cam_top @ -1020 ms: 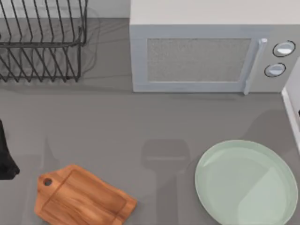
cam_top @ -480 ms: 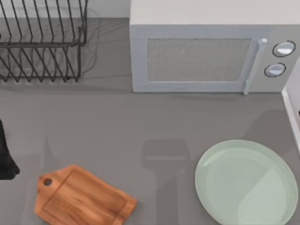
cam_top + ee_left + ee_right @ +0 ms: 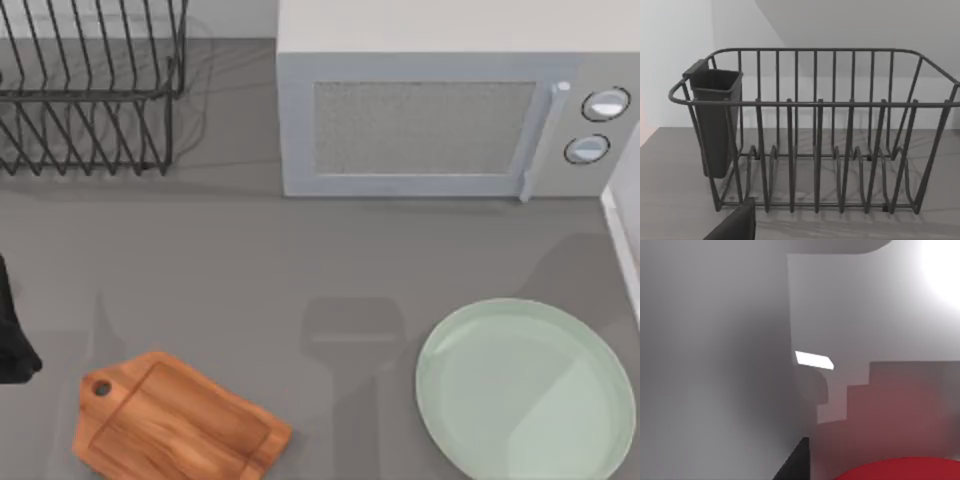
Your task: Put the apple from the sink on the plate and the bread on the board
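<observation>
The apple (image 3: 900,471) shows as a bright red curve very close under my right gripper, inside the pale grey sink (image 3: 740,365). A dark part of my right gripper (image 3: 796,462) sits just beside the apple. The mint-green plate (image 3: 470,400) lies at the table's front right with nothing on it. At the front left, the orange-brown board (image 3: 175,420) also lies bare. The bread is out of view. My left arm (image 3: 8,340) is parked at the table's left edge, and a dark part of its gripper (image 3: 735,226) points at the dish rack.
A black wire dish rack (image 3: 90,90) with a dark cutlery cup (image 3: 715,120) stands at the back left. A grey microwave (image 3: 440,110) takes up the back centre and right. A white edge (image 3: 625,240) runs along the right side.
</observation>
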`<control>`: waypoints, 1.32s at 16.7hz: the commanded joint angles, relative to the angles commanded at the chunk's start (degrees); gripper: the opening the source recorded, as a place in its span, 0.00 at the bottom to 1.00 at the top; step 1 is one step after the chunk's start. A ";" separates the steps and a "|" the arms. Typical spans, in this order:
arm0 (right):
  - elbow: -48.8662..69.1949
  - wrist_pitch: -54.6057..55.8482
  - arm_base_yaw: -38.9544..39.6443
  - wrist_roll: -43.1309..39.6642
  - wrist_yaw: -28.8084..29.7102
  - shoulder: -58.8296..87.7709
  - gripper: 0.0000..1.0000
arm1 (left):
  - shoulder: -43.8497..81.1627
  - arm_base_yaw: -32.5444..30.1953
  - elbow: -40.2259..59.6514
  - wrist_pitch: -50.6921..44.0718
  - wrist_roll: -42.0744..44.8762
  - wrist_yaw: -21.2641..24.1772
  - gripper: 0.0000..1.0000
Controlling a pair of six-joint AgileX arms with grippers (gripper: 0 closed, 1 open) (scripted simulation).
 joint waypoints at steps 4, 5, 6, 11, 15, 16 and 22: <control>0.00 0.00 0.00 0.00 0.00 0.00 0.00 | 0.00 0.00 0.00 0.00 0.00 0.00 1.00; 0.00 0.00 0.00 0.00 0.00 0.00 0.00 | 0.00 0.00 0.00 0.00 0.00 0.00 1.00; 0.00 0.00 0.00 0.00 0.00 0.00 0.00 | 0.00 0.00 0.00 0.00 0.00 0.00 1.00; 2.32 -4.24 0.09 0.32 -0.71 -5.58 0.00 | 0.00 0.00 0.00 0.00 0.00 0.00 1.00; 5.92 -14.59 0.06 0.23 -0.76 -10.81 0.00 | 0.00 0.00 0.00 0.00 0.00 0.00 1.00; 6.83 -16.82 0.06 0.21 -0.78 -12.24 0.00 | 0.00 0.00 0.00 0.00 0.00 0.00 1.00; 8.17 -19.70 0.10 0.29 -0.83 -14.52 0.00 | 0.00 0.00 0.00 0.00 0.00 0.00 1.00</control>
